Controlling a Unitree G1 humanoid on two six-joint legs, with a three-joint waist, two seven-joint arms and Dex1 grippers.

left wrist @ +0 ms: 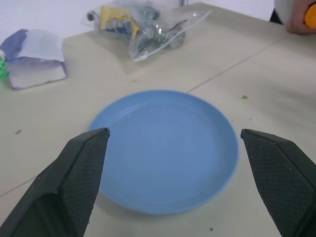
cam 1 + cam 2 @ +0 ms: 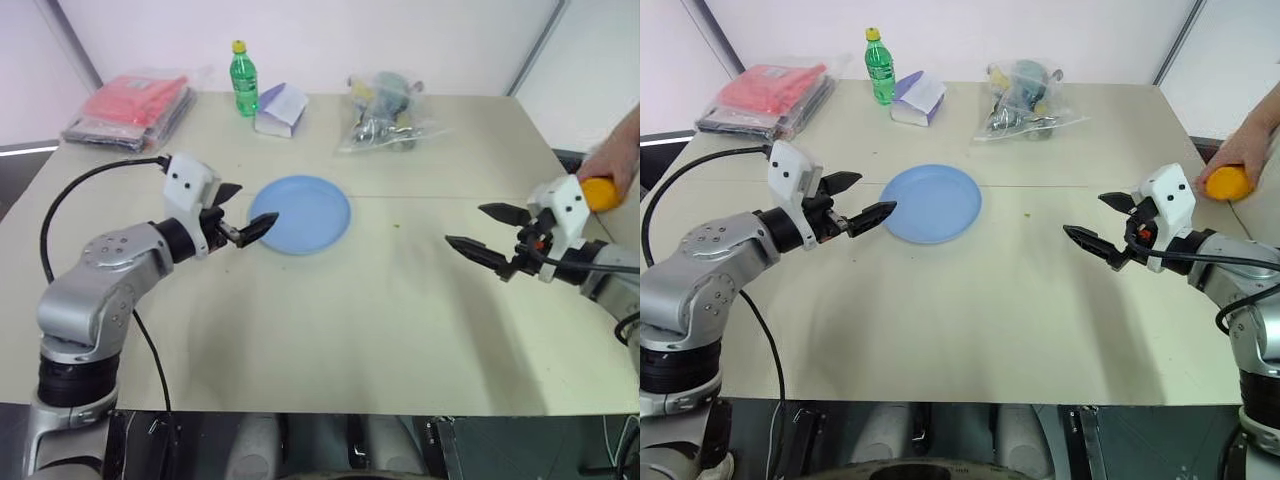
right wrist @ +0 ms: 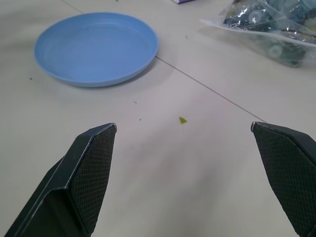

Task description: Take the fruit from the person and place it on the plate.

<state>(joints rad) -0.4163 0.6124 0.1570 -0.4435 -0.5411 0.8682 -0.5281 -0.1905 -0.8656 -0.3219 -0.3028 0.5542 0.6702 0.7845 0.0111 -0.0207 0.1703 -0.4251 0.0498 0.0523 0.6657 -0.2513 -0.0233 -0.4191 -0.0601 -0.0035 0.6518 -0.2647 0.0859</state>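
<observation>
Fruit (image 2: pixel 1227 182): roundish, smooth-skinned, orange-yellow, held in the person's bare hand (image 2: pixel 1237 152) at the table's right edge, just behind the right gripper (image 2: pixel 1101 221) and well apart from the plate. Plate (image 2: pixel 931 203): round, shallow, light-blue, mid-table, empty, just beside the left gripper (image 2: pixel 236 213). Both grippers: black fingers spread wide, holding nothing. Handover, judged: the right gripper points toward the plate, away from the fruit, so it should turn toward the hand, bracket the fruit's widest part, and close gently. Writing: none readable on the green bottle (image 2: pixel 243 78) or the packages.
</observation>
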